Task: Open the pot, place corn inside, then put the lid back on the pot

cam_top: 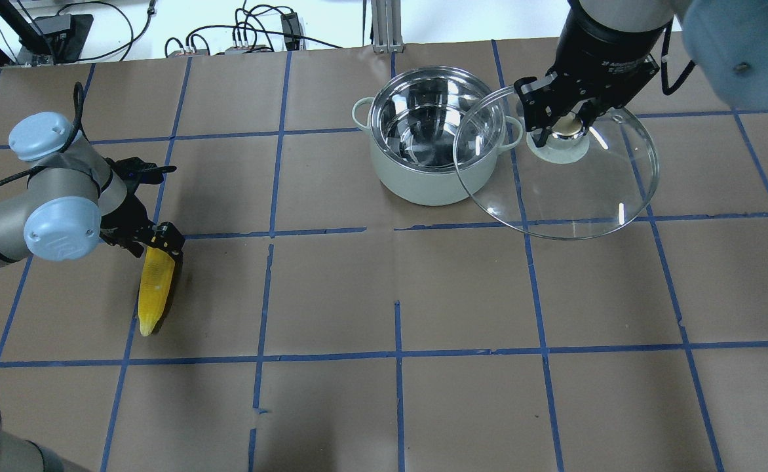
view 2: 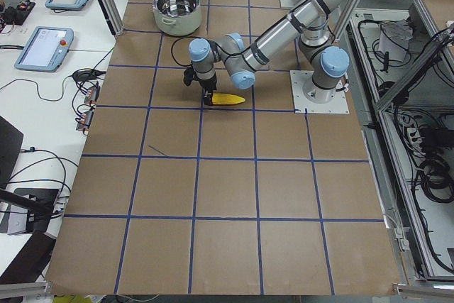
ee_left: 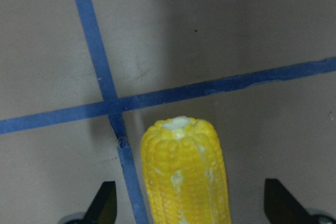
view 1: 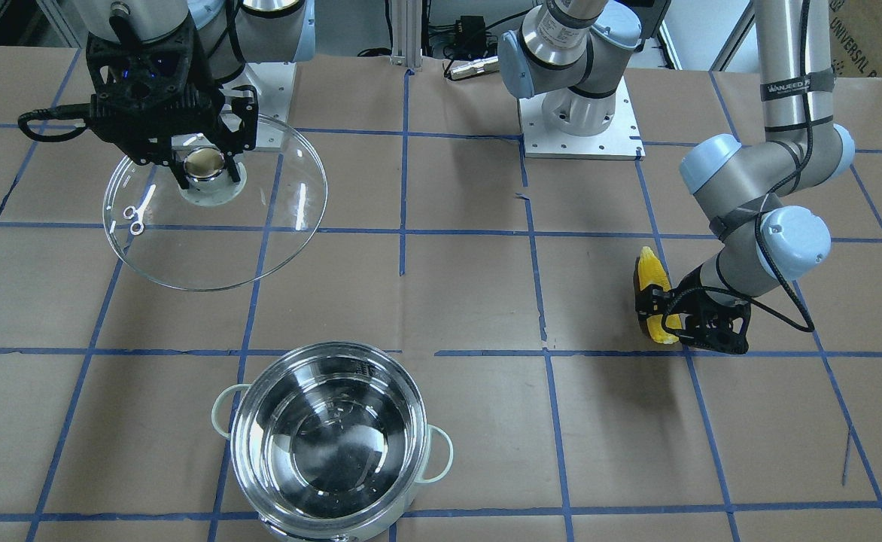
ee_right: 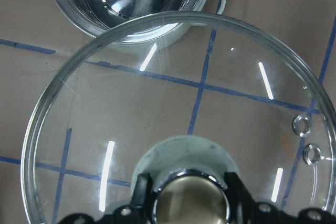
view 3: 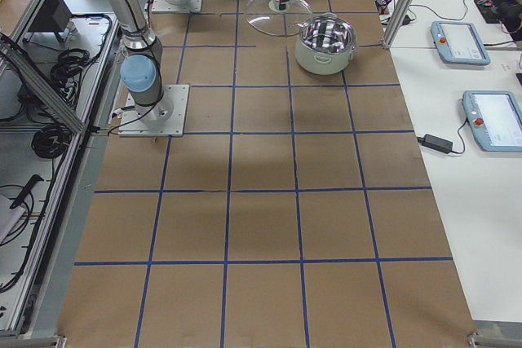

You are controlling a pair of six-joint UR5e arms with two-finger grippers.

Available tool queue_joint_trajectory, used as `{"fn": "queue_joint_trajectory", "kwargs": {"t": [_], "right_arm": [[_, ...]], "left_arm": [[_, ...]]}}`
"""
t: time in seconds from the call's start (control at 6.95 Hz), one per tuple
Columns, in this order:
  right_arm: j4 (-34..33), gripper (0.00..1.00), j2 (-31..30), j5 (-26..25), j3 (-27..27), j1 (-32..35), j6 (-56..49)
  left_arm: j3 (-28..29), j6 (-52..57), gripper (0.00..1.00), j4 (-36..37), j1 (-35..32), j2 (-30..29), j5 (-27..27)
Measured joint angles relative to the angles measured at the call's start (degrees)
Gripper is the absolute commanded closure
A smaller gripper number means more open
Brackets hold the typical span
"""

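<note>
Corn [cam_top: 151,288] lying flat, tapered tip toward robot base [view 1: 582,124]

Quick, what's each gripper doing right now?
Left gripper: open, jaws either side of the corn, not gripping it.
Right gripper: shut on the lid, held by its knob.

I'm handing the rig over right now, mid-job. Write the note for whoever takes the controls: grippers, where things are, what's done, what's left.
Right gripper: shut on the knob of the lid, holding it in the air beside the pot.
Left gripper: open, fingers either side of the corn, not closed on it.
Pot: uncovered and empty. The corn lies on the table, well away from the pot.
Done: lid off.
Left: grasp the corn, put it in the pot, replace the lid.
</note>
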Motion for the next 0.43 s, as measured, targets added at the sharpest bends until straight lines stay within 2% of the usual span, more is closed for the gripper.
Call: {"fn": "queue_joint_trajectory", "kwargs": {"t": [0.14,0.43], "right_arm": [[0.4,0.91,0.9,-0.2,-1.1,-0.1,0.0],[0.7,0.91,3.0,-0.4,-3.0,-0.2,-0.2]], "left_arm": [[-0.1,-0.1,0.68,0.1,0.0,-0.3,0.0],[0.3,-1.3,0.74,-0.4,-0.3,-0.2,0.5]]}}
